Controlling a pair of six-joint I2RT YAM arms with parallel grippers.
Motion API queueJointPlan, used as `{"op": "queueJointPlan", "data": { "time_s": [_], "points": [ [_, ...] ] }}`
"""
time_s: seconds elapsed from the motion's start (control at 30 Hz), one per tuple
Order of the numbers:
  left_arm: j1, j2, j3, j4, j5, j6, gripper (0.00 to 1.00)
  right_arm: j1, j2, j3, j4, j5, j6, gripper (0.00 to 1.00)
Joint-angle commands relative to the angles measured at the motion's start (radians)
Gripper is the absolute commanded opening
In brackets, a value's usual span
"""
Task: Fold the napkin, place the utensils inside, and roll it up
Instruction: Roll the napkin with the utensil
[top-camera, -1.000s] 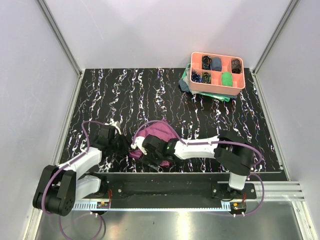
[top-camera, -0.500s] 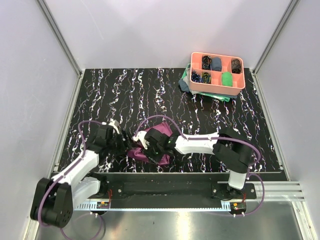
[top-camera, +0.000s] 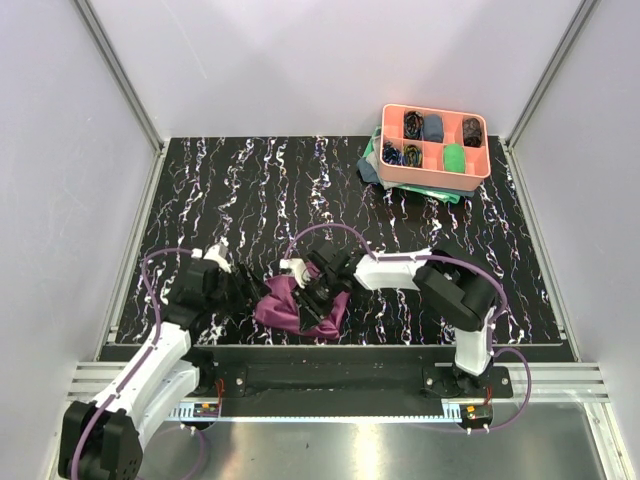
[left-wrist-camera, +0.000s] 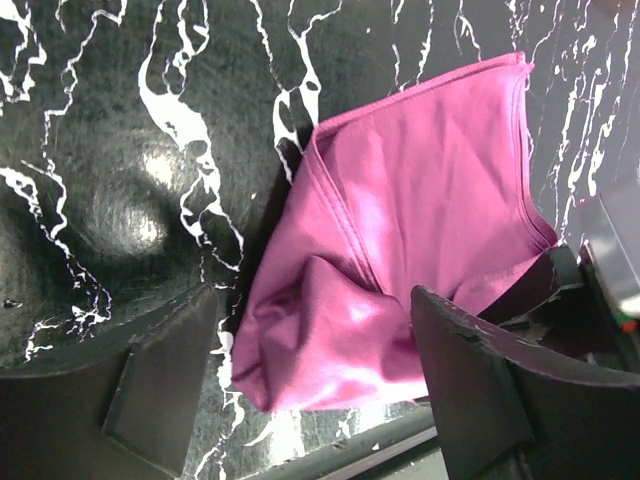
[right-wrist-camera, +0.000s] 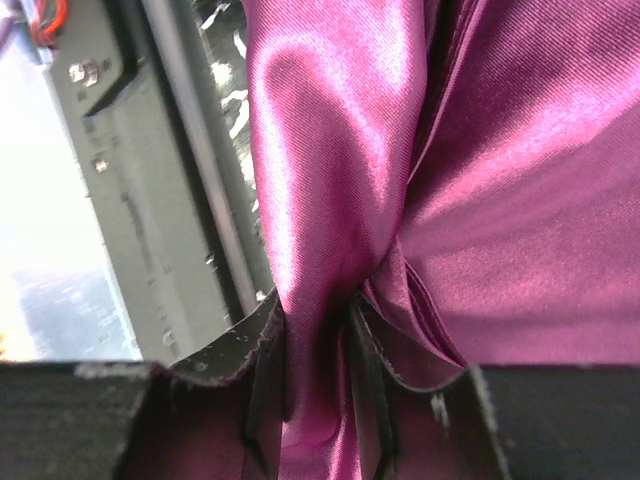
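The napkin (top-camera: 298, 306) is lying bunched and creased at the near edge, a little left of centre. Its plum-purple satin is shining and folding over itself, one ridge gathering into a tight pleat.

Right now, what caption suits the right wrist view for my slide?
Right gripper pinching a bunched fold of the plum-purple napkin.

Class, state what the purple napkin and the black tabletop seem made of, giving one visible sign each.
The napkin: likely satin-like woven cloth, shiny; fine weave, soft folds. The tabletop: glossy marble-look surface, perhaps laminate; white veins, glare patch.
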Motion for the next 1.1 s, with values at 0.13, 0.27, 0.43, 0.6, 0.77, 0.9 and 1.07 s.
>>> {"op": "queueJointPlan", "data": {
  "time_s": [0.13,0.27,0.43,0.6,0.77,0.9,1.07],
  "points": [
    [-0.001,0.042,-0.056,0.145,0.041,0.0,0.82,-0.044,0.095,0.003,-0.109,-0.176,0.01,0.33],
    [-0.001,0.125,-0.042,0.145,0.053,0.005,0.75,-0.063,0.121,0.018,-0.106,-0.227,0.011,0.33],
    [-0.001,0.122,-0.044,0.149,0.065,0.032,0.77,-0.105,0.166,0.035,-0.107,-0.279,0.017,0.32],
    [-0.002,0.042,-0.074,0.187,0.06,0.035,0.8,-0.147,0.221,0.055,-0.107,-0.371,0.03,0.33],
    [-0.005,0.076,-0.091,0.236,0.07,0.051,0.8,-0.167,0.264,0.078,-0.107,-0.397,0.037,0.32],
    [-0.008,0.168,-0.072,0.253,0.091,0.063,0.75,-0.172,0.294,0.098,-0.106,-0.399,0.039,0.32],
    [-0.011,0.229,-0.073,0.273,0.126,0.052,0.66,-0.176,0.314,0.112,-0.106,-0.402,0.045,0.32]
  ]
}}
